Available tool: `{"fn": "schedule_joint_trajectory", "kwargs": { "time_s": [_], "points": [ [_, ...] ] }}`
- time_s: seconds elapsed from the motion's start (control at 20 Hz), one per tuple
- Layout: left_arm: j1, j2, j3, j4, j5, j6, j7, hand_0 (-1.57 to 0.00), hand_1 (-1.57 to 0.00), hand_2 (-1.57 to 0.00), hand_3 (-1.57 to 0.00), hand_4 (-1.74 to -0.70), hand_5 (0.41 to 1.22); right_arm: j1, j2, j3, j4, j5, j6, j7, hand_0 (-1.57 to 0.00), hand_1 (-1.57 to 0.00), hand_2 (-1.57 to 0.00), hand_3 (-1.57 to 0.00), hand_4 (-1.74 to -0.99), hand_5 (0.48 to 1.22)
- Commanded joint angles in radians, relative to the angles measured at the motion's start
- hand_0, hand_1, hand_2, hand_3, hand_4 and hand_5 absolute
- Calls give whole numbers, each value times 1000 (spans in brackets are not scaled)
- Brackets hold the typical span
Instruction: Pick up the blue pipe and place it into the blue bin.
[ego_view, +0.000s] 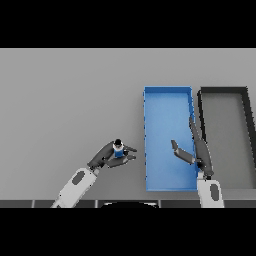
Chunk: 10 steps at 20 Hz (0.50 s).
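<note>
The left hand (111, 155) is clamping the blue pipe (118, 151) near the counter's (65, 100) front edge, just beside the blue bin (167, 91), while the right hand (192, 150) is hovering open-fingered over that bin; the carry should probably clear the bin's near wall before release.

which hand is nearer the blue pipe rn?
Left. The left hand has its fingers curled round the blue pipe, on the table left of the blue bin. The right hand is over the bin's right side, well away.
</note>
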Motion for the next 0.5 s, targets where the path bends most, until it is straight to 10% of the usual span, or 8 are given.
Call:
{"fn": "schedule_joint_trajectory", "kwargs": {
  "time_s": [0.0, 0.45],
  "points": [
    [1, -14, -4, 2, -10, 6, -9, -1408, -1434, -1453, -1448, -1492, 1169, 1, 5, 8, 5, 4, 4, -7, 1, 1, 1, 1, -1220, 635],
    [-47, -47, 26, -169, 3, -23, 21, -1549, -1553, -1555, -1554, -1466, 1214, -11, -15, -2, 18, 17, 1, -9, 1, 1, 1, 1, -1194, 642]
  ]
}}
